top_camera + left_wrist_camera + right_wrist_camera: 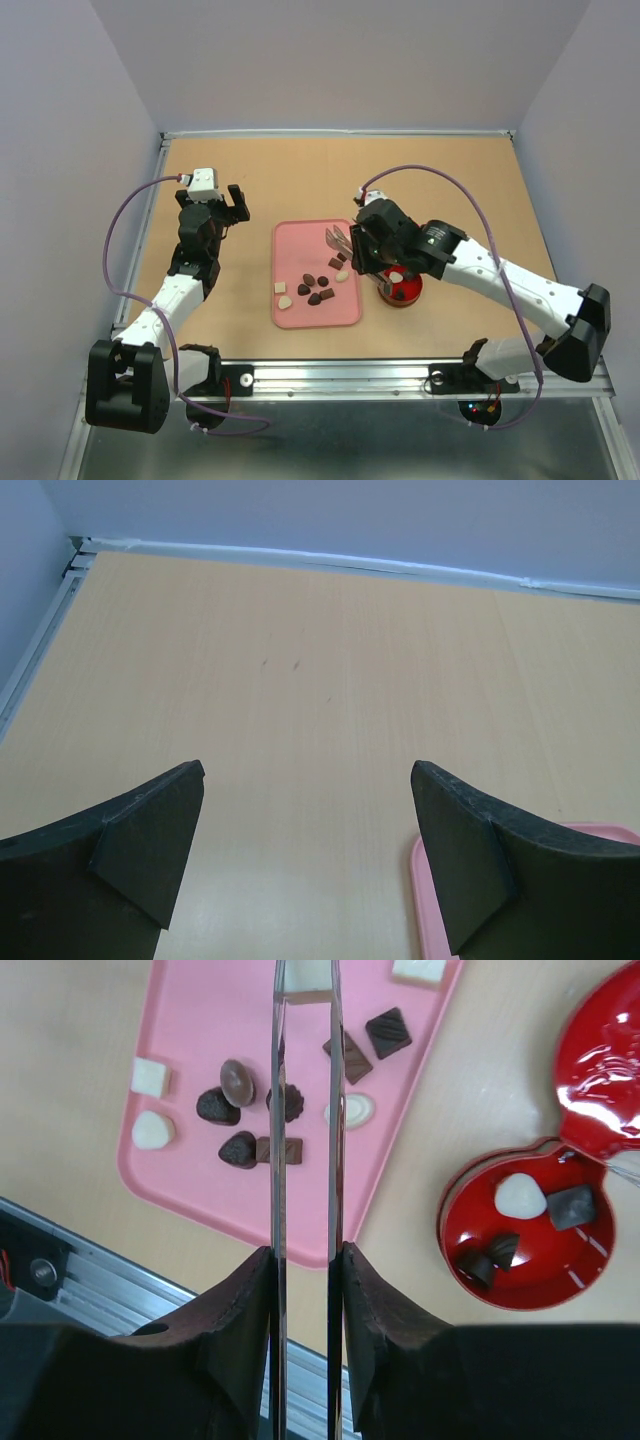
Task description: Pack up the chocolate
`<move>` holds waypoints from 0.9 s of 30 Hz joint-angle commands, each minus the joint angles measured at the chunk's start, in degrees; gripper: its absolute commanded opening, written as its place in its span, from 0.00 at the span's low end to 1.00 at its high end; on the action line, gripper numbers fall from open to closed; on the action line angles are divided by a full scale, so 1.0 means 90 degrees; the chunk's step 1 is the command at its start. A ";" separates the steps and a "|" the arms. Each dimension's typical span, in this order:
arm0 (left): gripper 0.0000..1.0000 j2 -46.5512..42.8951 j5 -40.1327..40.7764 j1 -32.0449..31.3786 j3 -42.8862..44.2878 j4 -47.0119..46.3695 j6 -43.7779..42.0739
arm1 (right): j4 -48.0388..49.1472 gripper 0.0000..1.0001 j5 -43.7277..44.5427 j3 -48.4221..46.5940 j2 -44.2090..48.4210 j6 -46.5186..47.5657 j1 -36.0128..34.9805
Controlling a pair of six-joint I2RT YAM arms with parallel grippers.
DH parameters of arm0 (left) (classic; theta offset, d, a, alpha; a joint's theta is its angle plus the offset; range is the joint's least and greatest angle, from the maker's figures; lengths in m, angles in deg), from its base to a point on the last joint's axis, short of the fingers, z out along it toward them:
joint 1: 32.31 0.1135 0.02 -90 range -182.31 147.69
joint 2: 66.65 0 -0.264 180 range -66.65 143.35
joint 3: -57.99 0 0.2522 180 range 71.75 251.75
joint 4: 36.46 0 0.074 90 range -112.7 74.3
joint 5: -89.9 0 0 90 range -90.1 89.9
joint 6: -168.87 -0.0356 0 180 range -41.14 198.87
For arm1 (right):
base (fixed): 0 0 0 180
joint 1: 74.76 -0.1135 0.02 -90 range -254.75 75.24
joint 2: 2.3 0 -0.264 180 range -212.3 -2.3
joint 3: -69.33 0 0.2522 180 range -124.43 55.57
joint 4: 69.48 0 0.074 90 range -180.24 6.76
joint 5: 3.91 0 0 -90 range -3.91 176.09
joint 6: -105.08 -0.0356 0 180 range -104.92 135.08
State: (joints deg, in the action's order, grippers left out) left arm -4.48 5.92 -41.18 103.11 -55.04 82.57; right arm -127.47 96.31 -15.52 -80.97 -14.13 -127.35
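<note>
Packing is under way. Four pieces already sit in the open red tin (445, 1230), and about a dozen pieces of chocolate (238, 1082) lie on the pink tray (200, 1020). In the top view the tin stands at 3 o'clock from the tray, its lid (600, 1060) just beside it.

The right pincer (305, 1260) is clenched on metal tongs (279, 1110) that reach out over the tray. A cream piece (305, 978) seems caught between their tips, though the frame edge cuts it off. If it is held, the next move is likely a lift and a swing towards 3 o'clock, letting go over the tin.

The left pincer (308, 810) is released and grasps nothing, at 10 to 11 o'clock from the tray.

The table (300, 660) is pale wood, smooth and matt. Plain lilac-grey walls (340, 60) close it in on three sides, and a metal rail (340, 375) runs along the near edge.
</note>
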 commanded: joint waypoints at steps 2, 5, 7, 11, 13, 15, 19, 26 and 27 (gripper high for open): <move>0.96 -0.0121 -0.0005 0.0047 0.0051 -0.0235 -0.0011 | -0.0768 0.24 0.0866 -0.0266 0.0528 -0.0367 -0.0054; 0.96 -0.0121 -0.0005 0.0038 0.0051 -0.0235 -0.0002 | -0.1344 0.24 0.1071 -0.0022 0.0860 -0.0766 -0.0054; 0.96 -0.0121 -0.0015 0.0038 0.0051 -0.0235 -0.0011 | -0.1801 0.24 0.1169 0.0144 0.1152 -0.1001 -0.0054; 0.96 -0.0111 -0.0015 0.0038 0.0061 -0.0235 -0.0011 | -0.2662 0.24 0.1316 0.0320 0.1563 -0.1763 -0.0054; 0.96 -0.0092 -0.0025 0.0038 0.0061 -0.0235 0.0008 | -0.3052 0.24 0.1345 0.0360 0.1710 -0.1958 -0.0054; 0.96 -0.0092 -0.0044 0.0038 0.0061 -0.0235 0.0008 | -0.3268 0.24 0.1355 0.0438 0.1876 -0.2144 -0.0054; 0.96 -0.0082 -0.0054 0.0038 0.0061 -0.0235 0.0008 | -0.3522 0.24 0.1306 0.0565 0.1993 -0.2350 -0.0054; 0.96 -0.0121 -0.0073 0.0038 0.0061 -0.0235 0.0018 | -0.3650 0.24 0.1355 0.0711 0.2062 -0.2496 -0.0054; 0.96 -0.0121 -0.0073 0.0038 0.0061 -0.0235 0.0028 | -0.3641 0.24 0.1336 0.0731 0.2052 -0.2487 -0.0054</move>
State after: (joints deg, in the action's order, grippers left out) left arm -4.48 5.88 -41.18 103.11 -55.04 82.57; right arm -158.97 106.36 -9.20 -63.58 -34.65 -127.35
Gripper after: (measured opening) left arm 0.960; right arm 0.357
